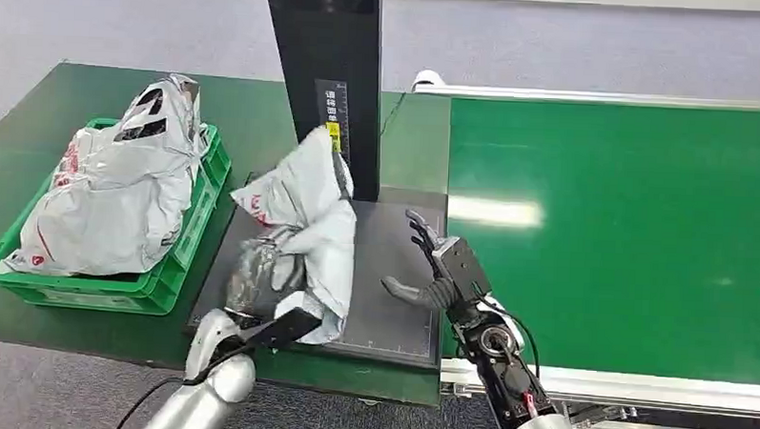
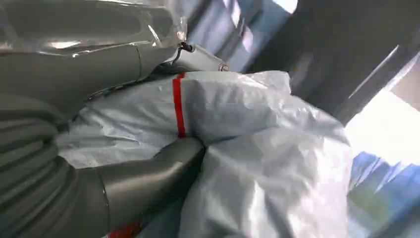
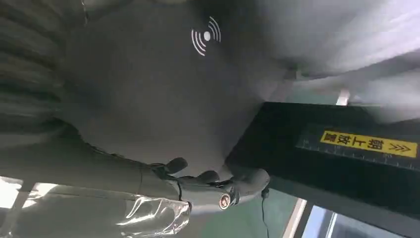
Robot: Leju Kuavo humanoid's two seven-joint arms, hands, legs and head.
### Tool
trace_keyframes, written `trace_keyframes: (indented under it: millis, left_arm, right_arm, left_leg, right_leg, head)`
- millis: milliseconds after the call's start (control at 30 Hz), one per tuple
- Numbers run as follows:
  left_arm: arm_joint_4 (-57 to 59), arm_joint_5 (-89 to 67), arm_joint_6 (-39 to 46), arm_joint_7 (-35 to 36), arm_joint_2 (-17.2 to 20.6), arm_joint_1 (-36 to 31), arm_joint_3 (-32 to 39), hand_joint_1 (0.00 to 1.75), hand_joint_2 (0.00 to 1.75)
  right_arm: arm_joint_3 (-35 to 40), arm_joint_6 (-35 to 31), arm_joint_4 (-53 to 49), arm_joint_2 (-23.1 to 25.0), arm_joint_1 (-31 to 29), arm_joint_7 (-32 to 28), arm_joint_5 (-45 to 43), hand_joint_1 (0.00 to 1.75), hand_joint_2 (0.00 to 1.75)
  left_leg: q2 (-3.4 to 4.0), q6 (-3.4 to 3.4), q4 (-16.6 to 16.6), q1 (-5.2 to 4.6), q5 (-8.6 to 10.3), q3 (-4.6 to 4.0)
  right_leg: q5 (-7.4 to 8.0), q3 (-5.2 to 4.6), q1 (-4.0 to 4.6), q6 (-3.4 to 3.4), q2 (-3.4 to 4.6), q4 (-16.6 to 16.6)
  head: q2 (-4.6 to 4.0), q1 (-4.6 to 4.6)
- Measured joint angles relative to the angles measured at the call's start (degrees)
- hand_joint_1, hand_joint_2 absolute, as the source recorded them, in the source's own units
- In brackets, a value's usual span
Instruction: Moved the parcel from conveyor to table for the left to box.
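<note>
A crumpled white parcel point(image 1: 310, 203) with red print is held tilted in the air above the dark platform point(image 1: 393, 272), in front of the black post. My left hand point(image 1: 259, 279) grips the parcel's lower near part. In the left wrist view the thumb point(image 2: 148, 173) presses into the parcel point(image 2: 267, 148) beside its red stripe. My right hand point(image 1: 438, 264) hovers over the platform's right side, apart from the parcel, fingers spread and holding nothing. The right wrist view has the right hand's fingers point(image 3: 208, 186) over the platform point(image 3: 158, 89).
A green crate point(image 1: 97, 295) piled with several white parcels point(image 1: 120, 186) sits on the dark green table at the left. The black post point(image 1: 329, 70) rises behind the platform. The green conveyor belt point(image 1: 624, 233) runs along the right, its metal frame beside my right arm.
</note>
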Motion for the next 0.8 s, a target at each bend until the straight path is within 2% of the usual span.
trace_keyframes:
  millis: [100,200,400,567,633,733,800]
  left_arm:
    - [-7.8,-1.0,5.0,-7.4,0.0,3.0,1.5,1.75,1.75]
    - [-15.5,-2.3,5.8,-14.3,-2.0,6.0,5.2,1.75,1.75]
    - [-25.7,0.7,5.9,-15.1,-3.7,8.0,8.5,1.75,1.75]
    - [-31.9,-5.3,5.9,-15.0,-5.2,8.1,11.1,1.75,1.75]
    - [-30.8,-8.5,5.7,-10.3,-5.3,6.3,12.8,1.75,1.75]
    - [-24.8,-16.3,1.6,7.7,-2.6,-0.2,14.0,1.75,1.75]
    - [-18.1,-21.3,-1.9,17.1,-0.1,-5.8,15.2,1.75,1.75]
  right_arm:
    - [0.1,0.1,0.0,0.0,-0.3,-0.6,-0.5,0.0,1.75]
    - [0.3,0.1,0.4,0.0,-1.2,-1.3,-1.1,0.0,1.75]
    - [0.9,0.0,1.3,0.0,-2.3,-1.8,-1.6,0.0,1.75]
    - [1.2,-0.3,2.0,0.0,-2.7,-2.0,-1.7,0.0,1.75]
    - [1.2,-0.7,2.1,-0.1,-2.5,-2.3,-2.0,0.0,1.75]
    - [1.2,-0.8,2.1,-0.5,-1.8,-2.3,-1.3,0.0,1.75]
    - [1.1,-0.8,2.1,-0.9,-1.3,-2.3,-0.5,0.0,1.75]
  left_leg:
    - [0.01,-0.01,0.0,0.0,-0.03,-0.11]
    - [0.0,0.0,0.0,0.0,-0.05,-0.14]
    - [-0.02,0.01,0.0,0.0,-0.04,-0.13]
    - [-0.02,0.02,0.0,0.0,-0.03,-0.09]
    - [-0.03,0.02,0.0,-0.01,-0.03,-0.08]
    - [-0.06,0.01,0.0,0.0,0.01,-0.08]
    - [-0.03,0.0,0.0,0.01,0.13,-0.08]
  right_leg:
    - [-0.03,-0.1,0.0,0.03,0.0,0.0]
    - [-0.04,-0.14,0.0,0.04,0.0,0.0]
    - [-0.04,-0.1,0.0,0.04,-0.02,0.0]
    - [-0.04,-0.1,0.0,0.04,-0.01,0.0]
    - [-0.04,-0.11,0.0,0.05,-0.04,0.0]
    - [-0.02,-0.09,0.0,0.02,-0.06,0.0]
    - [0.08,-0.09,0.03,-0.09,-0.06,0.0]
  head:
    - [0.0,-0.02]
    - [0.0,-0.02]
    - [0.0,0.0]
    - [0.0,0.0]
    - [0.0,0.0]
    - [0.0,0.0]
    - [0.0,0.0]
